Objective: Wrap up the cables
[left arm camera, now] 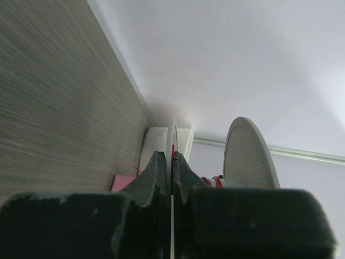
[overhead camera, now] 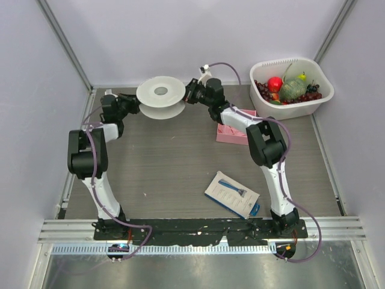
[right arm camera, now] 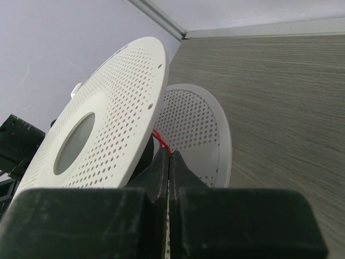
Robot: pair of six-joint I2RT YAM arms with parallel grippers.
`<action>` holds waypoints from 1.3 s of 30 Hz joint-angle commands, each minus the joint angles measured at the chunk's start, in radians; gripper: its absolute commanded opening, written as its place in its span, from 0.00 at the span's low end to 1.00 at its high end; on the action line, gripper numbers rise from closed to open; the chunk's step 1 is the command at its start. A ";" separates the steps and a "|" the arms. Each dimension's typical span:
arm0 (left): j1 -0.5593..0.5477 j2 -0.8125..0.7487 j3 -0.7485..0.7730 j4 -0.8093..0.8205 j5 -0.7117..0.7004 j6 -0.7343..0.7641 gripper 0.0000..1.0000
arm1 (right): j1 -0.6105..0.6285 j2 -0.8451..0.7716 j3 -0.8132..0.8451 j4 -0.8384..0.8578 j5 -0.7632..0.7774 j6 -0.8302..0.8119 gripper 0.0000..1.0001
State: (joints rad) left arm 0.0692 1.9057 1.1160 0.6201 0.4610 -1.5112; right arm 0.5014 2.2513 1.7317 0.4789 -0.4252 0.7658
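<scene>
A white spool (overhead camera: 160, 93) with two perforated flanges is held up over the back middle of the table. My left gripper (overhead camera: 133, 106) is at its left side, and in the left wrist view it (left arm camera: 172, 156) is shut on the thin edge of one flange (left arm camera: 172, 132). The other flange (left arm camera: 250, 156) stands to the right, with red wire turns (left arm camera: 213, 182) on the core between them. My right gripper (overhead camera: 191, 93) is at the spool's right side. In the right wrist view it (right arm camera: 170, 154) is shut on the thin red wire (right arm camera: 160, 140), which runs from the tips in between the flanges (right arm camera: 108, 124).
A white basket (overhead camera: 319, 103) of toy fruit stands at the back right. A pink box (overhead camera: 231, 131) lies under the right arm. A packaged razor (overhead camera: 231, 194) lies front centre. Walls close in the back and both sides.
</scene>
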 commanded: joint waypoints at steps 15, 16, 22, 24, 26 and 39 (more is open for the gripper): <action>0.023 0.381 0.329 0.096 -0.196 0.109 0.00 | 0.014 0.381 0.405 0.072 0.141 -0.046 0.01; 0.023 0.391 0.347 0.069 -0.202 0.115 0.00 | 0.012 0.390 0.408 0.070 0.143 -0.045 0.01; 0.009 0.469 0.429 0.043 -0.226 0.128 0.00 | 0.009 0.461 0.474 0.056 0.181 -0.065 0.01; 0.001 0.495 0.459 0.029 -0.229 0.137 0.00 | 0.008 0.488 0.511 0.052 0.193 -0.075 0.01; -0.005 0.522 0.495 0.003 -0.240 0.149 0.00 | 0.006 0.516 0.546 0.044 0.212 -0.092 0.01; -0.006 0.638 0.657 -0.114 -0.275 0.181 0.20 | 0.003 0.602 0.617 0.052 0.347 -0.095 0.01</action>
State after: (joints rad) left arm 0.0544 2.5374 1.7130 0.5343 0.4046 -1.3792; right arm 0.4824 2.8391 2.3047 0.4953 -0.1761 0.7444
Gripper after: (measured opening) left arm 0.163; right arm 0.021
